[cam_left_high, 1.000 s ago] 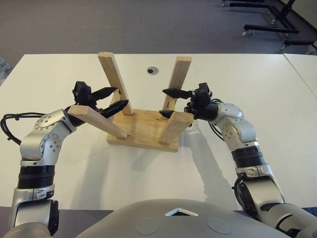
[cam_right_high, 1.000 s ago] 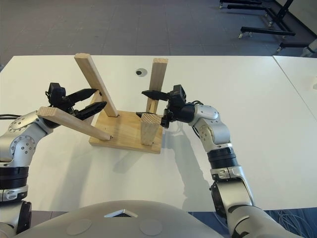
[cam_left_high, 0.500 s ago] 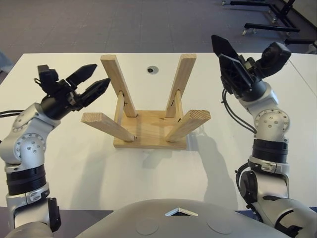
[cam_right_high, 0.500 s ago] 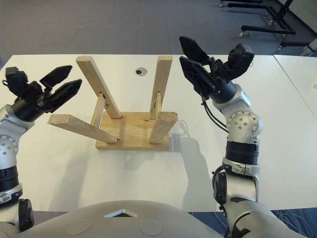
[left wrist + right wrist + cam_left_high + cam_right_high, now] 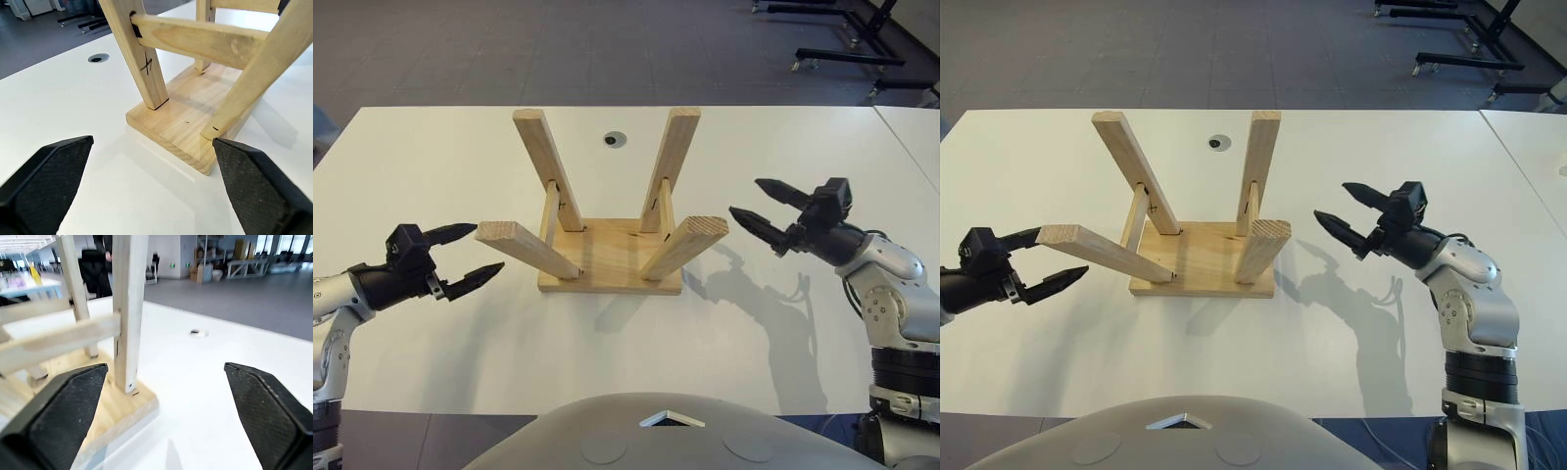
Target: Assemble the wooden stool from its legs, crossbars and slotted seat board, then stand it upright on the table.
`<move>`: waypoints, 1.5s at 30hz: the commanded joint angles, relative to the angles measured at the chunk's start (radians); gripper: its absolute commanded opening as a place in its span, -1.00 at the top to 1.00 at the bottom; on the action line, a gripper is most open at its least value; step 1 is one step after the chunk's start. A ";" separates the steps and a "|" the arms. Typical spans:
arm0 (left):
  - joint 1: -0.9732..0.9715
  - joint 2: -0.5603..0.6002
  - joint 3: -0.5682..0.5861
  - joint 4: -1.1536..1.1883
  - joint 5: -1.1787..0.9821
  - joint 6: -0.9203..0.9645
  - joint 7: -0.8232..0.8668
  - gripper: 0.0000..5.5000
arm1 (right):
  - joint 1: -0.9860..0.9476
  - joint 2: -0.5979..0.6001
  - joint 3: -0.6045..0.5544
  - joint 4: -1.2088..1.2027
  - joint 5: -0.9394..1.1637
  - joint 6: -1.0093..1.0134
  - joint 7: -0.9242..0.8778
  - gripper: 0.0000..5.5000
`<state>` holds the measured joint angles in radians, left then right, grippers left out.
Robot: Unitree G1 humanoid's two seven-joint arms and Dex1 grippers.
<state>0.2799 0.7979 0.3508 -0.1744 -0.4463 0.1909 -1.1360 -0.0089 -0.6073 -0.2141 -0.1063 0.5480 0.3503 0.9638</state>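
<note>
Pale wooden stool (image 5: 617,258) upside down mid-desk, seat board flat on white desk (image 5: 431,157), legs up. Black two-fingered left gripper (image 5: 487,247) and right gripper (image 5: 745,196) spread, empty, flanking it, apart. Left wrist: crossbar (image 5: 195,39) joins two legs. Right wrist: crossbar meets upright leg (image 5: 128,308).

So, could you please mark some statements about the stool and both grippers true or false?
1. The pale wooden stool rests upside down, its four legs pointing up. True.
2. The left gripper is clamped on a leg. False: it is open, apart from the stool.
3. The right gripper is open, to the stool's right. True.
4. A crossbar lies loose beside the stool. False: the crossbars sit fitted between legs.
</note>
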 commanded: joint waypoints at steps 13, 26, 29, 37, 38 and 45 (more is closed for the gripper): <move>-0.192 -0.043 -0.321 -0.033 0.070 0.034 0.003 -0.63 | -0.038 0.082 0.340 0.225 -0.193 -0.372 0.323 -0.59; -0.242 -0.066 -0.449 0.046 0.150 -0.013 0.006 -0.63 | -0.104 0.164 0.400 0.308 -0.210 -0.459 0.326 -0.52; -0.251 -0.070 -0.464 0.060 0.160 -0.022 -0.001 -0.43 | -0.115 0.169 0.408 0.313 -0.202 -0.455 0.332 -0.29; -0.259 -0.070 -0.470 0.064 0.143 -0.029 -0.024 0.06 | -0.108 0.153 0.406 0.291 -0.176 -0.423 0.365 0.27; -0.257 -0.066 -0.467 0.056 0.131 -0.021 -0.035 0.14 | -0.104 0.150 0.406 0.283 -0.171 -0.416 0.371 0.36; -0.213 -0.023 -0.422 -0.045 -0.069 0.129 -0.160 0.52 | -0.062 0.060 0.435 0.118 -0.086 -0.167 0.429 0.57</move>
<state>0.0464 0.7531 -0.0848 -0.1761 -0.4491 0.2710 -1.2576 -0.0926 -0.5177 0.1961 0.0556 0.4429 0.1022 1.3696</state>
